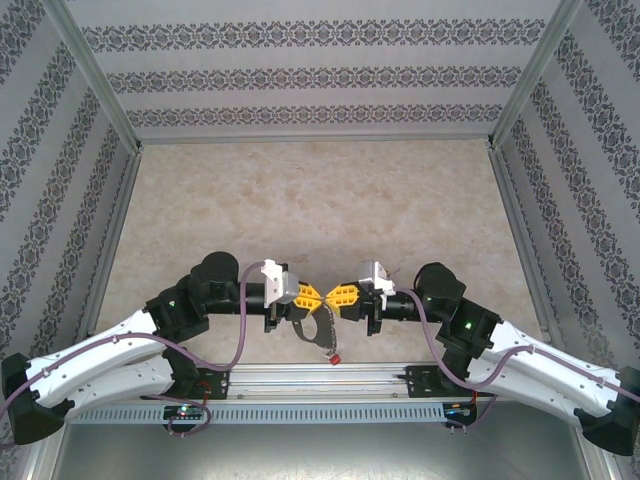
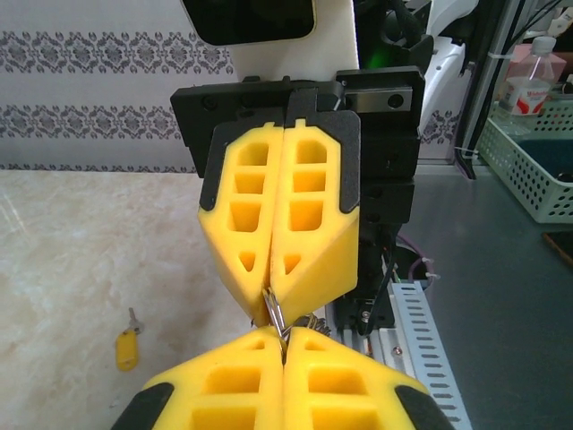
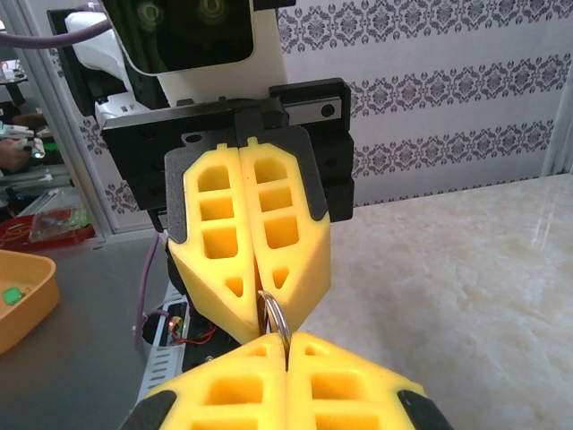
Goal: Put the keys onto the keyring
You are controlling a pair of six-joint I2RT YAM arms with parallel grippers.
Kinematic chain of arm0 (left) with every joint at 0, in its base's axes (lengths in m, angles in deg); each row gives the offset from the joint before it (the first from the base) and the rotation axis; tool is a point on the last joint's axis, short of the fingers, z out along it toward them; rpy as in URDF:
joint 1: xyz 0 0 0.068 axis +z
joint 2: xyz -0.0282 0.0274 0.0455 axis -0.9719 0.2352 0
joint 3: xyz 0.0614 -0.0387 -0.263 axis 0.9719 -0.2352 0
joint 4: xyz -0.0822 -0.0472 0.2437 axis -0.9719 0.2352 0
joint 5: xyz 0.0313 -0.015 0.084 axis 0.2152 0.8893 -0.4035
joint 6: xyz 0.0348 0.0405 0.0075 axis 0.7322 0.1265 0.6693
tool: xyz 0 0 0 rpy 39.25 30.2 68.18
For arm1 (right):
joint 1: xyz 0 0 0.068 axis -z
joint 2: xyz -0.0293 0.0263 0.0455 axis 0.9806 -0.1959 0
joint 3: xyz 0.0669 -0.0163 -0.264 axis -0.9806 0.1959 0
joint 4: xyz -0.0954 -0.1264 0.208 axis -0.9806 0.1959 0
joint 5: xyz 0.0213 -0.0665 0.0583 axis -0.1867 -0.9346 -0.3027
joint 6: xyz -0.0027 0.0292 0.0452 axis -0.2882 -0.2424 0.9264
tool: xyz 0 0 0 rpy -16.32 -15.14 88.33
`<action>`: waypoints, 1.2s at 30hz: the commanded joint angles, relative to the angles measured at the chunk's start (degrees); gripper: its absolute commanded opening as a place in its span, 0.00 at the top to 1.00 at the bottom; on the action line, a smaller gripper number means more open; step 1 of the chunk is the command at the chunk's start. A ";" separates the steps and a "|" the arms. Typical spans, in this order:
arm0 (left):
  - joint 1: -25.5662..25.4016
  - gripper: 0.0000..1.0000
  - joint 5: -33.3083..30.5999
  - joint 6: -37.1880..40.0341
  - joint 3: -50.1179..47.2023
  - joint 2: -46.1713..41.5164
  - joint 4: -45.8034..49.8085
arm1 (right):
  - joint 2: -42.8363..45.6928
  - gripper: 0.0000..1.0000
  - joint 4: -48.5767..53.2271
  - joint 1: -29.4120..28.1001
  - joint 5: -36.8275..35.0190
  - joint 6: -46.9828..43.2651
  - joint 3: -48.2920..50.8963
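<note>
Grip at the near edge of the counter [image 1: 300,200], midway along it: pressing the left gripper [image 1: 312,297] and the right gripper [image 1: 340,295] tip to tip, both clenched, no gap showing between the yellow fingers. Pinching a thin metal ring [image 3: 276,315] exactly where the tips meet. In the right wrist view, rising out of the right gripper's own fingers and reaching the tips of the left. In the left wrist view, showing the same thin metal caught from the other side, so judging both as grasping it, not merely touching. Not telling from these views whether the ring is part of the keyring or a separate loop threaded on it.

Hanging the keyring [image 1: 318,330] just under the meeting point, a little to the left gripper's side, long axis sloping down toward the near edge. Carrying a red key [image 1: 336,357] at its low end, already on.

Leaving a yellow key [image 2: 127,346] flat on the counter, apart from the ring, on the side away from the near edge. Judging its long axis as running roughly along that edge, head toward the left arm, blade toward the right.

Judging the coming move as turning on this: freeing one gripper to go down and away from the edge for the yellow key, the other holding the ring. Judging the right arm as nearer, the key lying to the right of the meeting point.
</note>
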 commanded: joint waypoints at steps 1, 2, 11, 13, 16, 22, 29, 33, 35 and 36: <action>-0.36 1.00 0.17 -0.02 -0.99 -0.67 -2.99 | 0.67 1.00 -4.85 0.25 0.84 1.24 0.40; -0.36 1.00 0.07 -0.02 -1.09 -0.83 -3.04 | 0.67 1.00 -4.75 0.33 0.74 1.27 0.44; -0.36 1.00 -5.67 1.48 -1.71 -2.90 -1.73 | 0.75 0.70 2.72 0.47 -3.94 2.87 -1.30; -0.36 1.00 -7.39 2.23 -1.37 -2.81 -0.39 | 1.82 0.45 7.47 0.61 -8.18 3.71 -2.50; -0.36 1.00 -9.63 2.62 -1.80 -2.91 0.56 | 4.42 0.29 16.54 0.89 -16.90 4.87 -4.65; -0.28 1.00 -14.09 1.08 -3.86 -2.97 0.65 | 3.26 0.19 42.98 4.81 -37.03 12.90 -13.21; 0.07 1.00 -17.67 -0.96 -6.03 -4.85 0.07 | -3.88 0.23 52.36 13.79 -35.31 23.48 -12.47; 0.33 1.00 -17.86 -2.28 -7.15 -5.32 -0.81 | -8.59 0.27 50.17 21.82 -28.25 24.59 -10.06; 0.74 1.00 -17.66 -2.90 -7.82 -5.76 -1.70 | -10.41 0.28 49.40 25.57 -26.60 23.89 -9.40; 0.95 1.00 -17.37 -3.15 -7.95 -5.87 -1.81 | -11.49 0.30 48.59 27.56 -25.51 23.26 -9.43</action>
